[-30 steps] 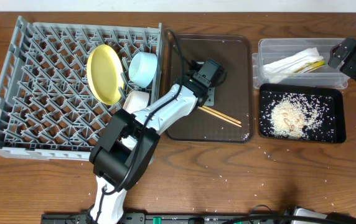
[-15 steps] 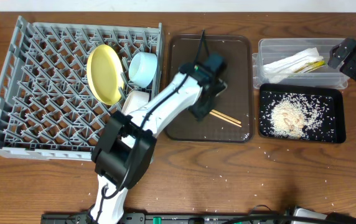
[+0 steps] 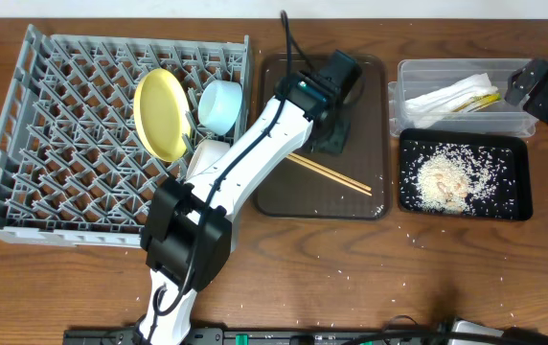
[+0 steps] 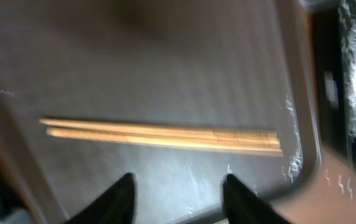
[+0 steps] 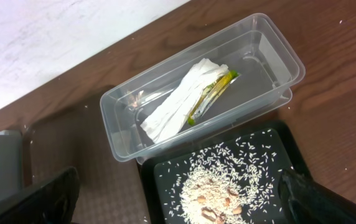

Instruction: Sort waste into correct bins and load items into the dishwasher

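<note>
The chopsticks (image 3: 329,173) (image 4: 165,135) lie side by side on the brown serving tray (image 3: 360,96). My left gripper (image 3: 337,139) (image 4: 178,186) hovers over the tray just beyond them, open, with nothing between its fingertips. The grey dishwasher rack (image 3: 73,144) holds the upright yellow plate (image 3: 163,115), the light blue bowl (image 3: 221,103) and a white dish (image 3: 211,153) partly under my arm. The clear tub (image 3: 418,72) (image 5: 134,106) holds the white napkin and a yellow-green wrapper (image 5: 210,98). Rice crumbs (image 3: 446,177) (image 5: 221,193) fill the black tray (image 3: 513,158) (image 5: 165,180). My right gripper (image 3: 540,84) (image 5: 178,202) stands wide open above the bins.
Loose rice grains (image 3: 418,235) dot the wooden table in front of the black tray. The left arm (image 3: 245,163) stretches across the rack's right wall (image 3: 248,67) and the brown tray. A cable (image 3: 288,38) rises from its wrist.
My left gripper has drawn back from the chopsticks toward the far side of the brown tray, leaving their full length uncovered. The right arm has not moved.
</note>
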